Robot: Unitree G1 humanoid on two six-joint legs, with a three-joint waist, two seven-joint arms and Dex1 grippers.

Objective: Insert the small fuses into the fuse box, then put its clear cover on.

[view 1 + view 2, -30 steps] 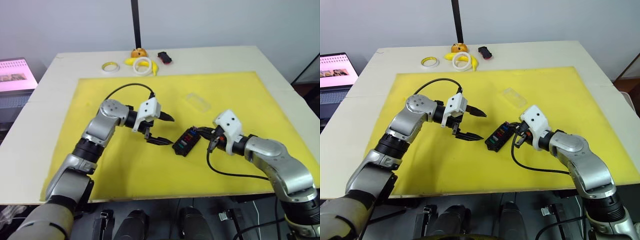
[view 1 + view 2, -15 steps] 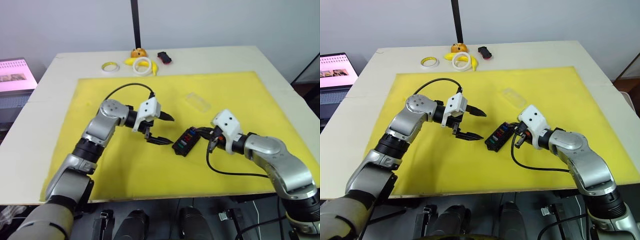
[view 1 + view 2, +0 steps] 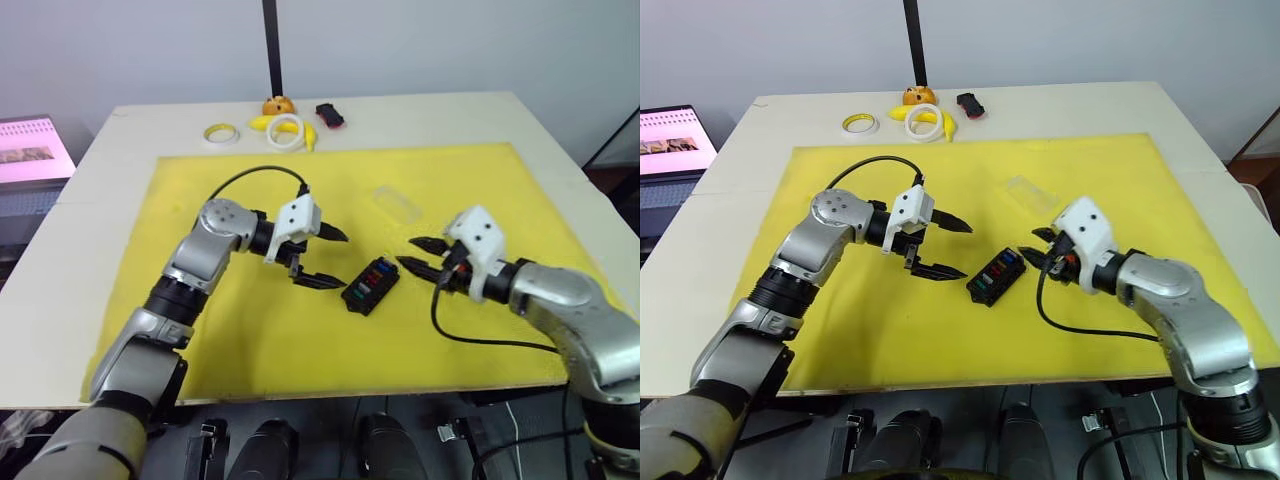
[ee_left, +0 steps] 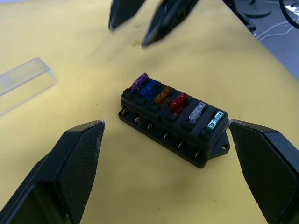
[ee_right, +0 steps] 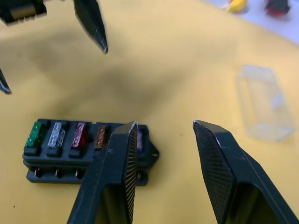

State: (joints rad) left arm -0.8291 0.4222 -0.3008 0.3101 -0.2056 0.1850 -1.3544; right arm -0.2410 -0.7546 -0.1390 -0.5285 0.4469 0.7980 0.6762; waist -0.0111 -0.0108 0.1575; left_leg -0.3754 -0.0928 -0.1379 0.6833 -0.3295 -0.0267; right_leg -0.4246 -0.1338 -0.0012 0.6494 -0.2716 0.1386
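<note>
Black ribbed fuse box (image 4: 175,119), clear cover (image 5: 262,102)

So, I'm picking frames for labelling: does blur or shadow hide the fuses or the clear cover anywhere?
Left wrist view: small fuses sharp in the fuse box; right gripper's fingers blurred. Right wrist view: its own finger hides part of the fuse row, a soft shadow lies behind the box, clear cover slightly soft. Head views: cover faint against the yellow mat.
</note>
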